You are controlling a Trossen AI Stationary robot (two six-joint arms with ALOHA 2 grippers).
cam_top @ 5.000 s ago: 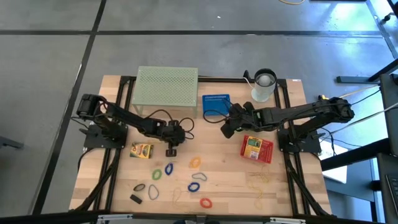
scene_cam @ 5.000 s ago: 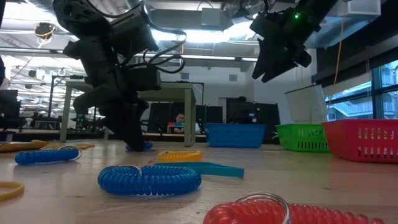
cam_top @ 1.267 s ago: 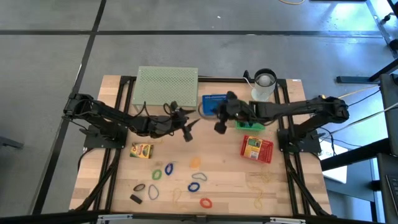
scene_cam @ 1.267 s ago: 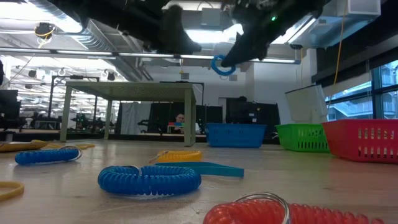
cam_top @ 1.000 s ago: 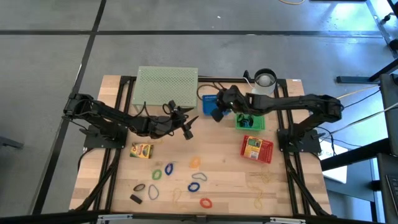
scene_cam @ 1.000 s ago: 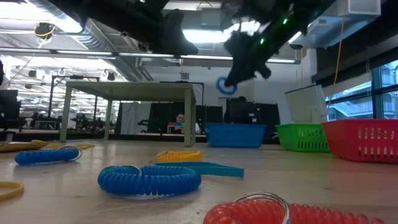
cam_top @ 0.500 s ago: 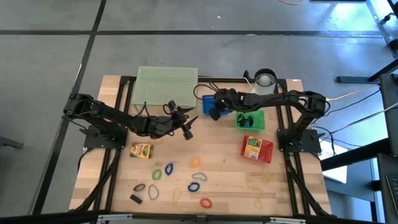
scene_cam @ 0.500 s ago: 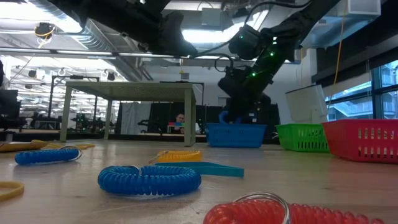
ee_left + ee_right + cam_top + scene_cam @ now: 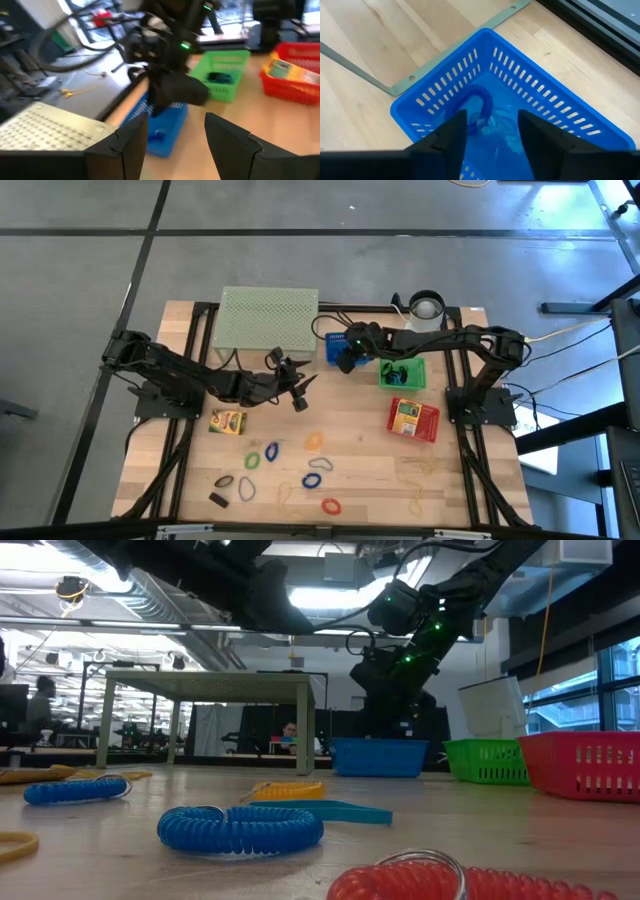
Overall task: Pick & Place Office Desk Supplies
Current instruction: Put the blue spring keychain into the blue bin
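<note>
My right gripper (image 9: 492,120) stands open just above the blue basket (image 9: 347,343), at the table's far middle. A blue coil band (image 9: 481,106) lies on the basket's floor below the fingers, apart from them. My left gripper (image 9: 299,387) hovers open over the middle of the table, holding nothing. Loose coil bands lie toward the near edge: green (image 9: 251,460), blue (image 9: 271,450), orange (image 9: 314,441) and red (image 9: 331,505). A black clip (image 9: 218,500) and a small yellow-green card box (image 9: 228,421) lie at the left.
The pale green mesh stand (image 9: 268,318) stands left of the blue basket. A green basket (image 9: 402,375) sits to the basket's right, a white cup (image 9: 424,315) behind that. A red basket (image 9: 413,420) holding a yellow box is nearer on the right.
My right gripper has moved toward the far edge and down over the blue basket. The blue coil band that hung from it a second ago now lies on the basket floor, let go.
</note>
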